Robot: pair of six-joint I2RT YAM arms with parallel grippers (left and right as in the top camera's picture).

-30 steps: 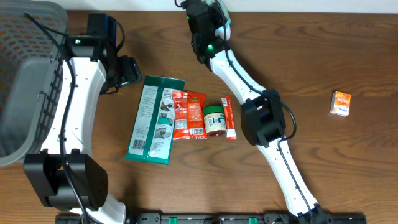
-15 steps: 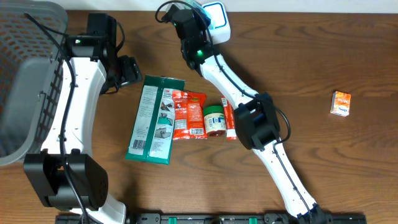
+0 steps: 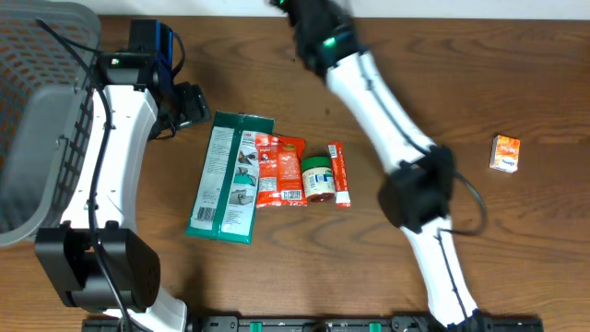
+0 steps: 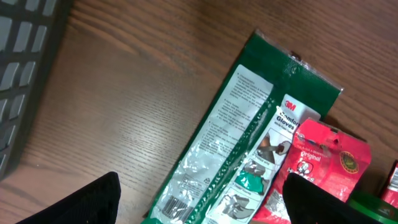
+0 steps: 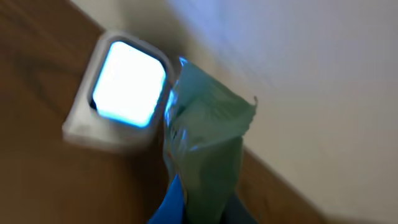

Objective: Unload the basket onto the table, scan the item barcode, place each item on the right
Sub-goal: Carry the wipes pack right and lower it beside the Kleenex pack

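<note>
At the far edge of the table, the right gripper holds a pale green packet just beside the scanner, whose window glows white-blue.

The right wrist view is blurred. No barcode is legible on the packet, and whether its printed face points at the window cannot be told.

Progress (judgement): the task is at the presenting step. The item is lifted and brought up to the scanner, but nothing shows a completed read. What is left is to get the code in front of the window and then set the packet down.

Right jaws: pressed together, pinching the lower end of the packet. The fingers themselves barely show at the bottom of the frame.

Left gripper: jaws spread wide, holding nothing. It hangs above the green glove package and looks clear of it.

On the table lie the red packet, the jar, the stick sachet and, well apart, the orange box.
</note>
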